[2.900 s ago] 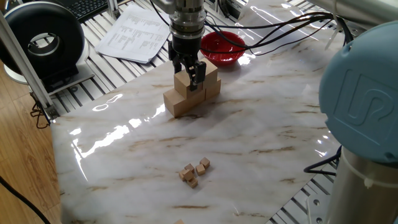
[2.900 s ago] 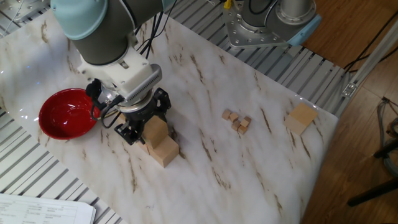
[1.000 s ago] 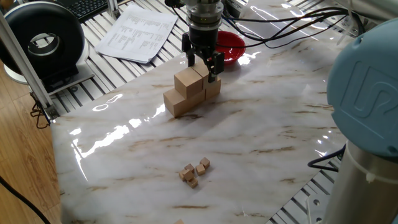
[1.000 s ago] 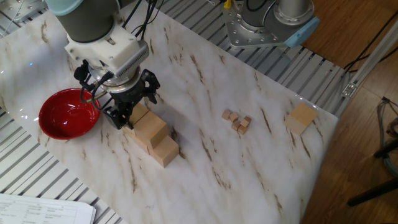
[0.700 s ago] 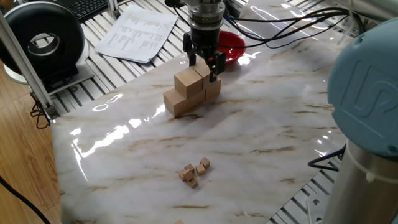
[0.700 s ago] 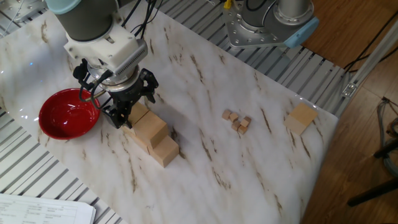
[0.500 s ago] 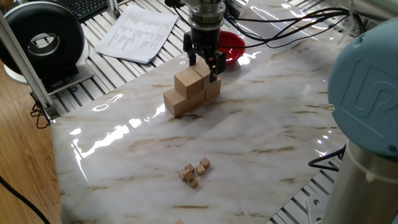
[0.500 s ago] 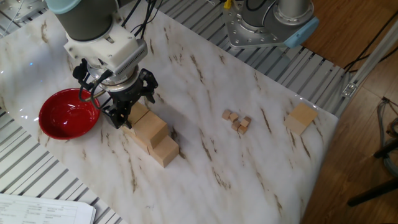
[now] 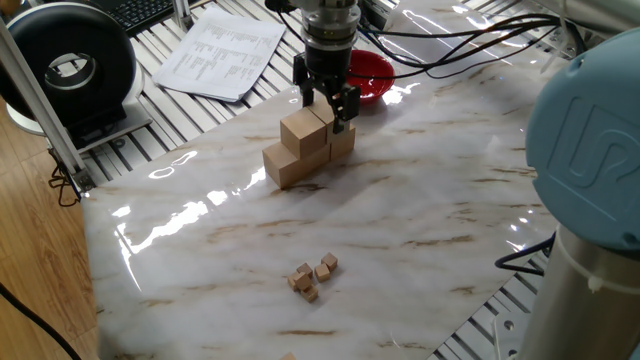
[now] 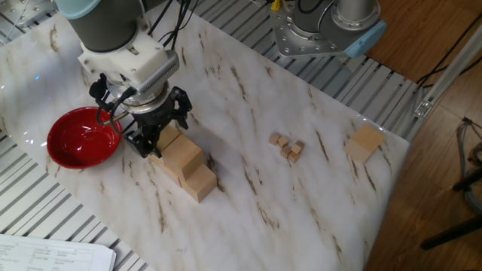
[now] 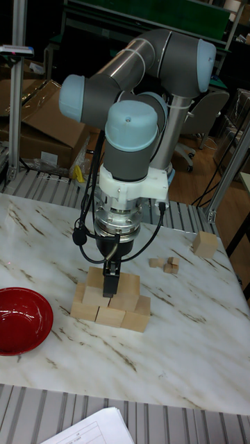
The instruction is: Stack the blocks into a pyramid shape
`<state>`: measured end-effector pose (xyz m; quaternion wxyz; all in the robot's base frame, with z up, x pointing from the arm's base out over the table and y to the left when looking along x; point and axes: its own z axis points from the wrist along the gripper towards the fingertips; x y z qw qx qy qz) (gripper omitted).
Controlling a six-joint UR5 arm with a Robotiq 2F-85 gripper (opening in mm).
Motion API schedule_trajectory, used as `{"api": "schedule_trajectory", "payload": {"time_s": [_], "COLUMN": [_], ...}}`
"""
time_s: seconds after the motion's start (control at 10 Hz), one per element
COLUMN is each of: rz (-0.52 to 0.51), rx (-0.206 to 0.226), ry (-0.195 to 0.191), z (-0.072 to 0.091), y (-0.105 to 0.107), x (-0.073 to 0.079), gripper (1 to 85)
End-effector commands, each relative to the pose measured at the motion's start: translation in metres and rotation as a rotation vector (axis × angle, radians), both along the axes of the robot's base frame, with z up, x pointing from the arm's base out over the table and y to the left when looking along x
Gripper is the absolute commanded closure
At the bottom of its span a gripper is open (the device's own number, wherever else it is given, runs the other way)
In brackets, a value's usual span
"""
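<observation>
Tall fixed view: our black two-finger gripper (image 11: 110,286) hovers above the stepped tan wooden block stack (image 11: 111,305), fingers seemingly apart, empty, ready to fetch another.

I saw a glossy marble table (image 9: 400,200), wooden floor (image 9: 30,260), cardboard boxes (image 11: 42,132) and an office chair (image 11: 208,118) behind.

My arm (image 11: 149,59) is grey tube links with pale blue round joint caps, one embossed with a UR logo, then a white flange block and ribbed silver wrist ring, black cables looping off it, ending in a black two-finger gripper (image 11: 110,286).
</observation>
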<state>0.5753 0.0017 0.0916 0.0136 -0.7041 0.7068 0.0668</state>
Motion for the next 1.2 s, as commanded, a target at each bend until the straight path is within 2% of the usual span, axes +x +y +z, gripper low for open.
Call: {"api": "schedule_trajectory", "payload": {"time_s": [0.0, 0.5, 1.1], "rz": [-0.019, -0.046, -0.055], "rx": [0.012, 0.01, 0.02], "ry": [-0.004, -0.007, -0.007], "z": [0.0006, 0.0012, 0.0033], "y": [0.0044, 0.0052, 0.0115], "x": [0.0024, 0.0043, 0.0068], "gripper": [13.3, 24.3, 25.0]}}
